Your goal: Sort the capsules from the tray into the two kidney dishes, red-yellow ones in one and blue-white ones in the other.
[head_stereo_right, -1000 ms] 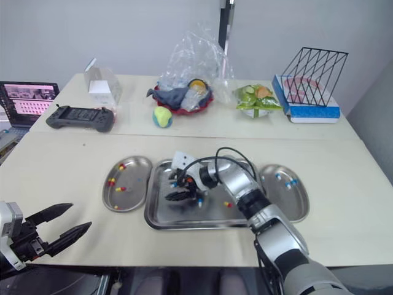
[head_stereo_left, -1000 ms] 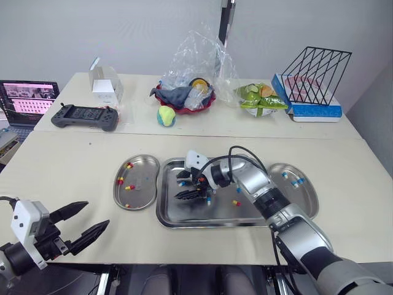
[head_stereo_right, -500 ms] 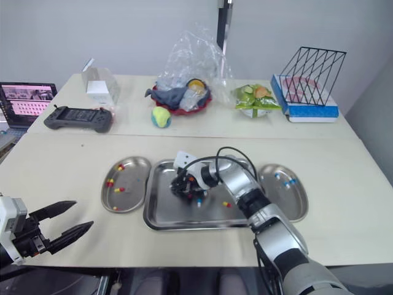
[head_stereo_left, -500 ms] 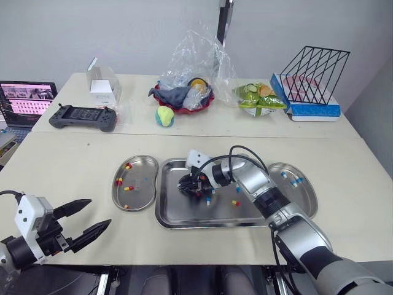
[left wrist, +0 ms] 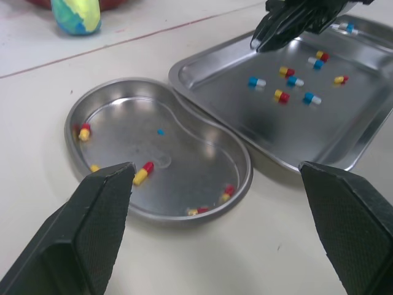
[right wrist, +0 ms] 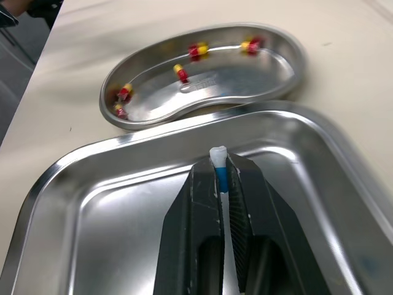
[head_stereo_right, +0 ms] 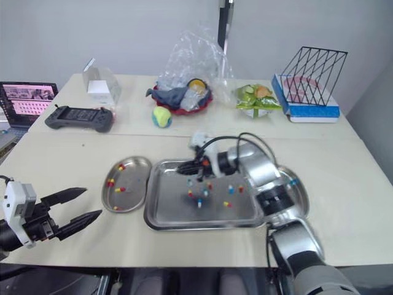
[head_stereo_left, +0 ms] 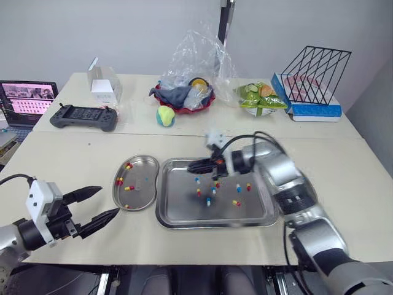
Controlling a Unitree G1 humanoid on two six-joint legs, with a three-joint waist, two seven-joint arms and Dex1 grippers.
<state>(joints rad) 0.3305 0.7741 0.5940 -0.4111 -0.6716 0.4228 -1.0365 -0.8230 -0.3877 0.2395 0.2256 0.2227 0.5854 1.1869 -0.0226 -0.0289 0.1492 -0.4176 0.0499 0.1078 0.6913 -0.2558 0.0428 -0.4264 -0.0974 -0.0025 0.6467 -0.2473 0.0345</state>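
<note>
1. The right gripper (head_stereo_left: 198, 165) hangs over the far-left corner of the rectangular stainless-steel tray (head_stereo_left: 181, 206). Its 2 black fingers are pinched narrow on a blue-white capsule (right wrist: 218, 153), lifted off the tray floor, with the white end poking past the tips
2. Loose capsules of both colours lie scattered across the tray's middle and right half, among them a red-yellow capsule (head_stereo_left: 236, 203). The tray's near-left floor lies bare right up to the rim
3. The left kidney-shaped steel dish (head_stereo_left: 147, 190) sits just beside the tray's left rim, so close that contact between the 2 rims cannot be told. Sorted red-yellow capsules (left wrist: 143, 173) lie mostly toward its walls, and its middle is open
4. The right kidney-shaped steel dish (head_stereo_right: 299, 195) lies past the tray's right rim, partly hidden behind the right arm, with a sorted blue-white capsule (head_stereo_right: 293, 181) showing in it
5. The left gripper (head_stereo_left: 109, 201) hovers near the table's near edge, to the left of the left dish. Its 2 fingers are spread wide with nothing between them, and bare cream tabletop (head_stereo_left: 73, 160) separates it from the dish
6. A black game controller (head_stereo_left: 85, 115), a yellow-green ball (head_stereo_left: 166, 115) and a black wire rack (head_stereo_left: 316, 74) stand along the far side, well apart from the tray, with a broad strip of bare top between
</note>
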